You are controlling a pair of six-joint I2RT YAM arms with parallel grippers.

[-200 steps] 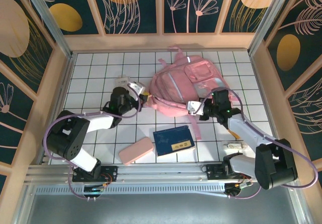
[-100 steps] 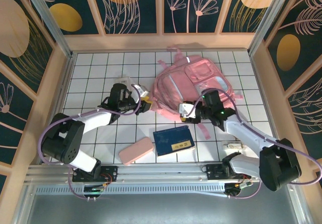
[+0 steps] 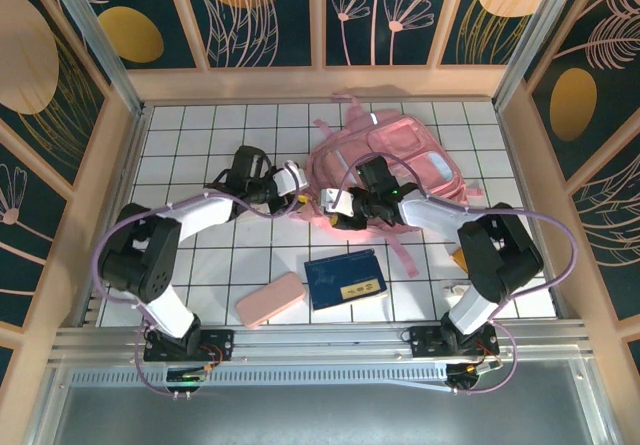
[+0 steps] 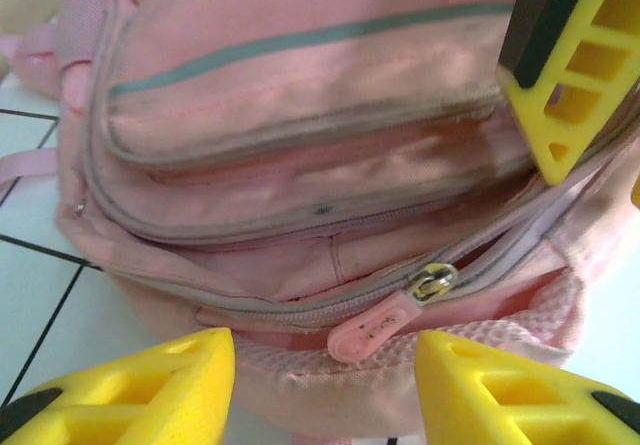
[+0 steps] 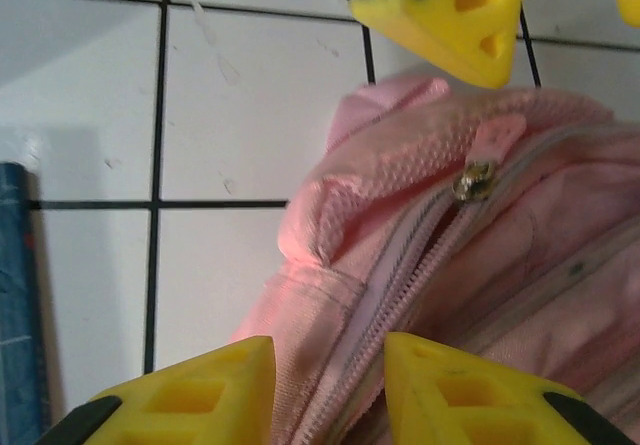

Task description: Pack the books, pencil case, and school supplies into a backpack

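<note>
Two grippers nose to nose at the backpack (image 3: 405, 155)'s near-left corner, mid-table. Wide gap in the left gripper (image 4: 325, 365), zipper pull (image 4: 372, 333) just ahead, nothing pinched. Narrow gap in the right gripper (image 5: 330, 365), zipper seam between the fingers; gripped or not, impossible to tell. Closer to the bases, book (image 3: 345, 278) and pencil case (image 3: 270, 299) flat on the tiles, side by side.

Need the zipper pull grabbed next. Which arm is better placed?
Probably left. In its wrist view the zipper pull lies just ahead of the left gripper, jaws open. The right gripper straddles the backpack seam farther down.
</note>
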